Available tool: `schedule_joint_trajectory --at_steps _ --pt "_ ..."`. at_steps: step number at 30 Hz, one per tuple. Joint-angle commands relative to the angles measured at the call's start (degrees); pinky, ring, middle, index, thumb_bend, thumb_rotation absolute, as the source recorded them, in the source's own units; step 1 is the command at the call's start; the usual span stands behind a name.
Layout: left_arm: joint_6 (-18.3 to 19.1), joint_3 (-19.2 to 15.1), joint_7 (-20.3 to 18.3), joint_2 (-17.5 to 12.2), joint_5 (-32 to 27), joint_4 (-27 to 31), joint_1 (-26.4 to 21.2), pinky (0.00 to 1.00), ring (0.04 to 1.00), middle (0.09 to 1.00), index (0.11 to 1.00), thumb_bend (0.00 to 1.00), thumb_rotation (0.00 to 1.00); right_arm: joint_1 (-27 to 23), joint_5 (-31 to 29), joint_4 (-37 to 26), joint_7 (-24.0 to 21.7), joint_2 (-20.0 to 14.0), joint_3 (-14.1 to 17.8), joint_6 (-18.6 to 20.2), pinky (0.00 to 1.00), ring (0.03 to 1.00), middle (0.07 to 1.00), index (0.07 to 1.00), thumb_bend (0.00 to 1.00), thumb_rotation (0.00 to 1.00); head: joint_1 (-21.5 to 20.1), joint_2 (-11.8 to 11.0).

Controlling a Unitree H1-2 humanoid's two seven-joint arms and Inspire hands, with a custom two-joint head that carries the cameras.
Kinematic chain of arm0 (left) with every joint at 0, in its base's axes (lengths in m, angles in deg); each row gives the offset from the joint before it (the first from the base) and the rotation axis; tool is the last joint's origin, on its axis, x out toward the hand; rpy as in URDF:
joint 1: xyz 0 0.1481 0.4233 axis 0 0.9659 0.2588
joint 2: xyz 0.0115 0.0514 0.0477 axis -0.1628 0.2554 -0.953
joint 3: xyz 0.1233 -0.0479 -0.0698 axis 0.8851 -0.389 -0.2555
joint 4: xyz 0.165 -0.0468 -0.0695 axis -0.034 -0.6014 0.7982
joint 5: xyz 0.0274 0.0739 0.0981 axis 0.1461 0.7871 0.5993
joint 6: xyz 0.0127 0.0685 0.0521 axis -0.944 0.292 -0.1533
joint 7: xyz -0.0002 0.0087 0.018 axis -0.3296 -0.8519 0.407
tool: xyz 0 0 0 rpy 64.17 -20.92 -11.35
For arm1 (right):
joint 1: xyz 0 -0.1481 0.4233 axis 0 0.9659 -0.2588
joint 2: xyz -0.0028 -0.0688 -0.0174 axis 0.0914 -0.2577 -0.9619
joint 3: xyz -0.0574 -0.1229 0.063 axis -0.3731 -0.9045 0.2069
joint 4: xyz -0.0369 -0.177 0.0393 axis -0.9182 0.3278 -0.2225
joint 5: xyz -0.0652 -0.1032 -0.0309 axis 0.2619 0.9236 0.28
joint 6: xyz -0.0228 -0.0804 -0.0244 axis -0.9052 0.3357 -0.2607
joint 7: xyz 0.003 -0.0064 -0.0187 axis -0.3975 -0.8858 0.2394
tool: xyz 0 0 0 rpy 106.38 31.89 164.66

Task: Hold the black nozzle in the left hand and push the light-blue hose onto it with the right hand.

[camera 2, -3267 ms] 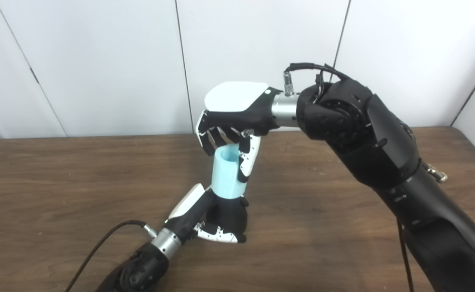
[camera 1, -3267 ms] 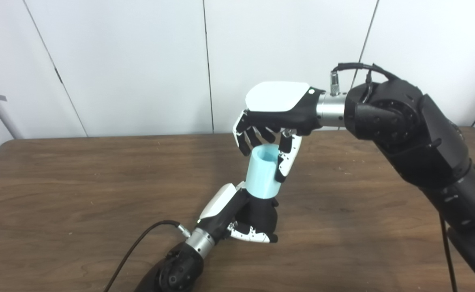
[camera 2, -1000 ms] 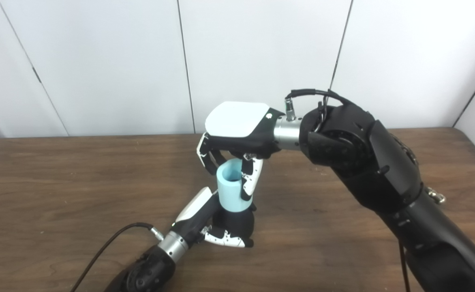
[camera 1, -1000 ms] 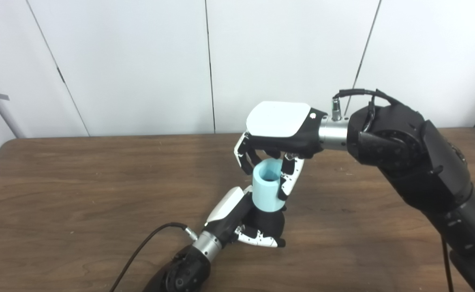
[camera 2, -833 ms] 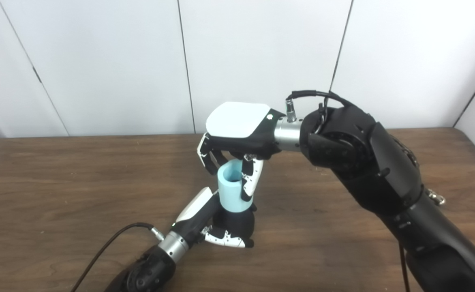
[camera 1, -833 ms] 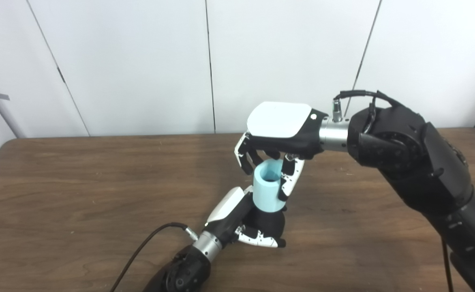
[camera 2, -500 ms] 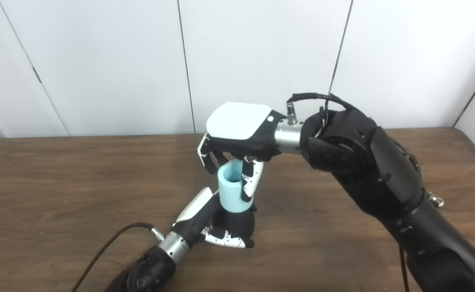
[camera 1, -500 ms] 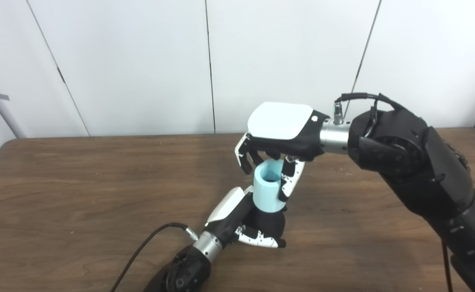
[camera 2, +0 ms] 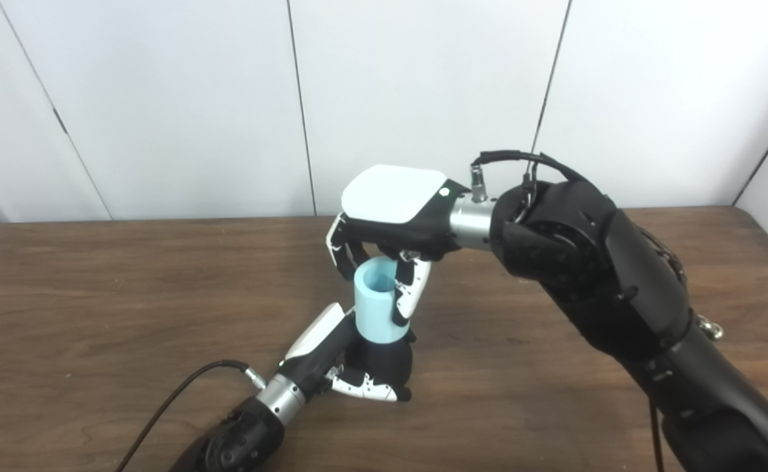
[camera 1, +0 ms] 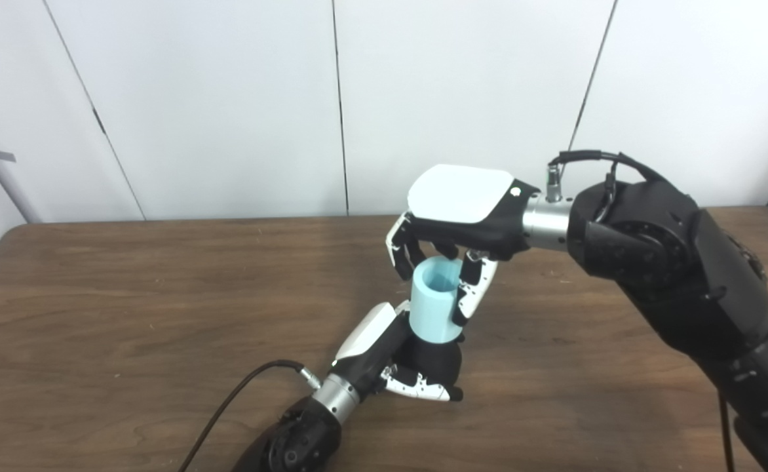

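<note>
The light-blue hose (camera 1: pixel 431 307) stands upright with its lower end seated on the black nozzle (camera 1: pixel 435 359). My left hand (camera 1: pixel 390 360) is shut on the nozzle and holds it low over the wooden table (camera 1: pixel 128 295). My right hand (camera 1: pixel 457 219) reaches in from above, palm down. Its fingers (camera 1: pixel 405 257) curl behind the hose's open top and its thumb (camera 1: pixel 472 296) lies along the hose's right side. The same scene shows in the right eye view, with the hose (camera 2: pixel 376 308) between the right hand (camera 2: pixel 394 210) and the left hand (camera 2: pixel 338 367).
A black cable (camera 1: pixel 227 406) runs from my left wrist to the bottom edge. My bulky right forearm (camera 1: pixel 672 275) crosses the right side above the table. White wall panels stand just behind the table's far edge.
Since 3.3 s ago the right hand has come lower and the hose sits deeper on the nozzle. In the last second the right hand drifted slightly right; the left hand stayed put.
</note>
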Motion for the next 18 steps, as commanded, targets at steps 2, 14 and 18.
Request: schedule_joint_trajectory --at_steps 2,14,18 --pt "0.96 1.48 -1.21 -0.21 1.28 -3.46 3.81 1.00 0.962 0.833 0.484 0.52 0.07 -0.37 0.36 -1.33 -0.28 -1.31 0.10 -1.00 0.92 0.908 0.895 0.793 1.00 0.28 -0.07 0.03" --pt "0.73 1.28 -1.32 -0.44 0.93 -3.35 3.93 1.00 0.961 0.833 0.484 0.52 0.07 0.80 -3.47 -0.41 2.77 -0.95 1.80 -8.50 1.00 0.965 0.948 0.825 1.00 0.36 -0.33 0.26" --pt "0.90 1.30 -1.26 -0.39 1.07 -3.40 3.90 1.00 0.961 0.833 0.484 0.52 0.07 1.07 -4.05 -0.26 3.04 -0.71 2.10 -9.53 1.00 0.963 0.943 0.819 1.00 0.37 -0.09 -0.17"
